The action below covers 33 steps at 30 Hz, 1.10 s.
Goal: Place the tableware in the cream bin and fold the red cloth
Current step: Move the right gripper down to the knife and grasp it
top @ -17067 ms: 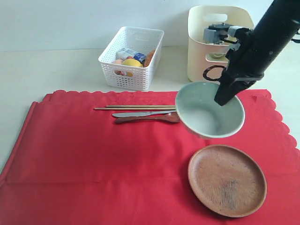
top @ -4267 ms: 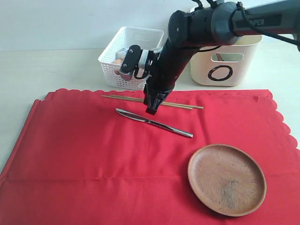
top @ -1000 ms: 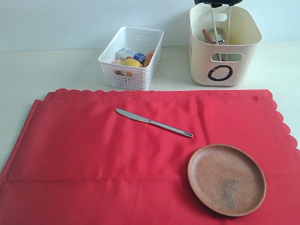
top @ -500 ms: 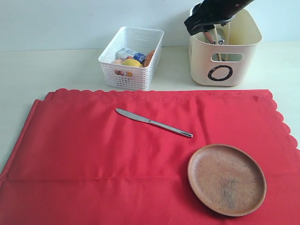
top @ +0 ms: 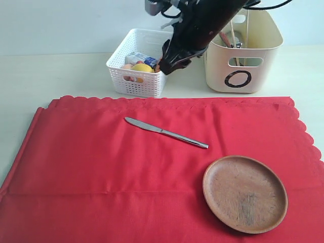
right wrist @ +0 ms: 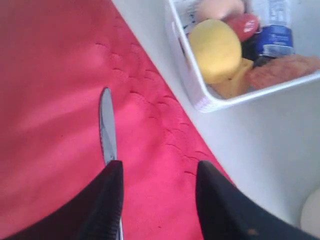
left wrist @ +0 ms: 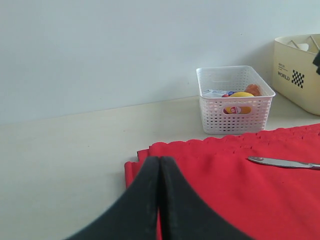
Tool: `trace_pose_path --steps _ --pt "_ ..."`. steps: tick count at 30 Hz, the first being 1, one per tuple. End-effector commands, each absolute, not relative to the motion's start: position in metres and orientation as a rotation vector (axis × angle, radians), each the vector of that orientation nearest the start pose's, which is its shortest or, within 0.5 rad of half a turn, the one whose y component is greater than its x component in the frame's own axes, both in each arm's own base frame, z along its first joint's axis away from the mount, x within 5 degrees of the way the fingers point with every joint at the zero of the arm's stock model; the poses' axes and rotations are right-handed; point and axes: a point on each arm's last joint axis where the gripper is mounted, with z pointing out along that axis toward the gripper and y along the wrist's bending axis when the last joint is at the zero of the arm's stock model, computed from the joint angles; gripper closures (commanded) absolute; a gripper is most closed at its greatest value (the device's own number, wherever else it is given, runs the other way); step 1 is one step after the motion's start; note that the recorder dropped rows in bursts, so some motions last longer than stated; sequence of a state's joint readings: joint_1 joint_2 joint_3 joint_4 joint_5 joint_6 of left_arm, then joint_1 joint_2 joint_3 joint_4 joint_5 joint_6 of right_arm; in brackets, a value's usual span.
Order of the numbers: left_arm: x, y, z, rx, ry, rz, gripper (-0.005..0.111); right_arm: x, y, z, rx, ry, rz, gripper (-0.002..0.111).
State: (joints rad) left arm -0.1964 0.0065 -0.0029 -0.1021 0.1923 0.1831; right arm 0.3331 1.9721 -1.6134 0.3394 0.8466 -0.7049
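Observation:
A metal knife (top: 166,132) lies slantwise on the red cloth (top: 101,172), and a round brown wooden plate (top: 245,193) sits at the cloth's near right. The cream bin (top: 242,50) at the back right holds chopsticks (top: 232,25) and a dark spoon handle. My right gripper (top: 171,59) hangs open and empty above the table between the white basket and the cloth's far edge; its wrist view shows the knife (right wrist: 107,126) below its open fingers (right wrist: 159,170). My left gripper (left wrist: 159,165) is shut on nothing, high to the left of the cloth, and is out of the exterior view.
A white perforated basket (top: 143,63) with a lemon (top: 142,68), a carton and other food stands at the back, left of the bin. The same basket (left wrist: 235,100) and the knife tip (left wrist: 280,162) show in the left wrist view. Bare cream tabletop (top: 50,76) surrounds the cloth.
The right arm has swung from over the cream bin leftward and up, now hanging in front of the white basket. Earlier the bowl, spoon and chopsticks left the cloth; the chopsticks and spoon now stand in the bin.

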Motion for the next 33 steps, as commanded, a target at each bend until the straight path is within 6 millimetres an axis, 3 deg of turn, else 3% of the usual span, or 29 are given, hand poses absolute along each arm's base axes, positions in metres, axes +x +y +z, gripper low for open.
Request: trace_pose_path --steps 1,20,27,33 --pt "0.054 -0.013 0.196 0.250 1.656 -0.108 0.106 0.401 0.179 0.221 -1.190 2.419 0.307 0.064" --pt "0.054 -0.013 0.196 0.251 1.656 -0.108 0.106 0.400 0.187 0.129 -1.423 2.604 0.375 0.064" --pt "0.054 -0.013 0.196 0.249 1.657 -0.110 0.106 0.401 0.186 0.109 -1.469 2.626 0.352 0.064" --pt "0.054 -0.013 0.196 0.251 1.656 -0.108 0.106 0.394 0.200 0.102 -1.621 2.569 0.249 0.082"
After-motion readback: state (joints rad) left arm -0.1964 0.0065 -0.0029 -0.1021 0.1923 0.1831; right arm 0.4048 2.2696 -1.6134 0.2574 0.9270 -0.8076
